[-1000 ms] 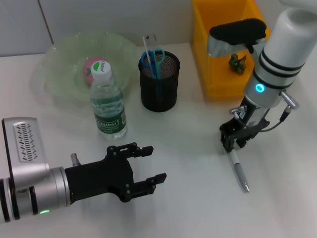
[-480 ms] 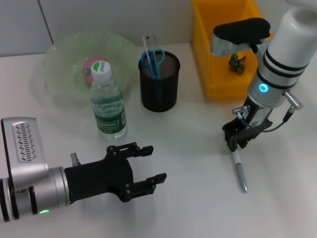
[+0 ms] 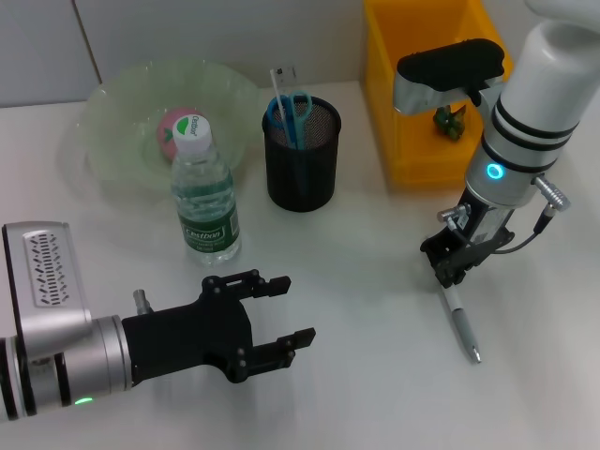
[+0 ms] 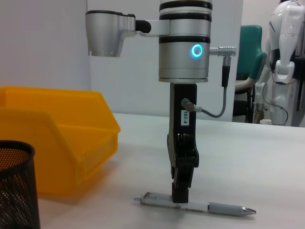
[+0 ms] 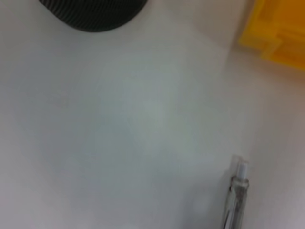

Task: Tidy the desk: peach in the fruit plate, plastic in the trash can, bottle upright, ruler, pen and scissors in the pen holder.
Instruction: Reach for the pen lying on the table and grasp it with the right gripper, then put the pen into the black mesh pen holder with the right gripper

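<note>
While the slim pen (image 3: 461, 322) lies flat on the smooth white desk (image 3: 356, 375), the right gripper (image 3: 450, 273) stands straight down over its clear upper end, its black fingertips touching the barrel. In the left wrist view the fingers look drawn close together at the pen (image 4: 193, 205), but whether they actually pinch it cannot be told. The pen has a transparent barrel, a grey grip and a metal tip.

Taking the pen holder (image 3: 301, 153) as landmark: it is a round cup of black wire mesh, holding blue-handled scissors (image 3: 292, 105) and a pale, flat ruler (image 3: 280, 82), both with their lower parts hidden behind the mesh. The pen lies well to the right of it and nearer the robot. Just to its left stands the bottle (image 3: 202, 189), upright, of clear ribbed plastic with a green label and white-green cap. Behind the bottle is the fruit plate (image 3: 112, 131), a wavy translucent green bowl, with the pink peach (image 3: 171, 129) inside, partly covered by the bottle cap. To the right of the holder sits the trash can (image 3: 394, 122), a glossy yellow plastic bin, partly blocked by the right arm; a small green scrap of plastic (image 3: 450, 119) shows inside.

Left of the holder and nearer the robot, the left gripper (image 3: 278, 314) hovers over the desk with its black fingers spread apart, holding nothing.
</note>
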`<state>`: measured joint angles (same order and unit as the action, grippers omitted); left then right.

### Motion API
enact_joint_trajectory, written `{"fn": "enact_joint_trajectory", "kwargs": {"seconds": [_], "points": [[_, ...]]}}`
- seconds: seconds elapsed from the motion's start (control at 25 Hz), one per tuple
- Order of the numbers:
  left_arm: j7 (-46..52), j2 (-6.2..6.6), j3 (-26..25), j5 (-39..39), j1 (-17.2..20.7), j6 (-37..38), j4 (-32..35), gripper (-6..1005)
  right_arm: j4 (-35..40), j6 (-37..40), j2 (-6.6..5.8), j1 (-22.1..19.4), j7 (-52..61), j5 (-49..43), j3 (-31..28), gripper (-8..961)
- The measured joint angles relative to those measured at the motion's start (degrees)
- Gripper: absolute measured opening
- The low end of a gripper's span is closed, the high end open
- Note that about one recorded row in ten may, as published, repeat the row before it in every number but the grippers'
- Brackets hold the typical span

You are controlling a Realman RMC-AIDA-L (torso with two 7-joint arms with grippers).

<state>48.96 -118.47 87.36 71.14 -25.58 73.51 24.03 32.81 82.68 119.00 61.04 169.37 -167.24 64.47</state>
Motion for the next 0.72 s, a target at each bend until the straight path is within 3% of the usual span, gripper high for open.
{"fn": "enact_joint_trajectory", "kwargs": {"seconds": [0.72], "points": [[-0.2,0.0,0.0,0.1,0.7,0.1,0.2,670,3.8,1.5,0.15,-1.0,0.0,0.0,0.5,45]]}}
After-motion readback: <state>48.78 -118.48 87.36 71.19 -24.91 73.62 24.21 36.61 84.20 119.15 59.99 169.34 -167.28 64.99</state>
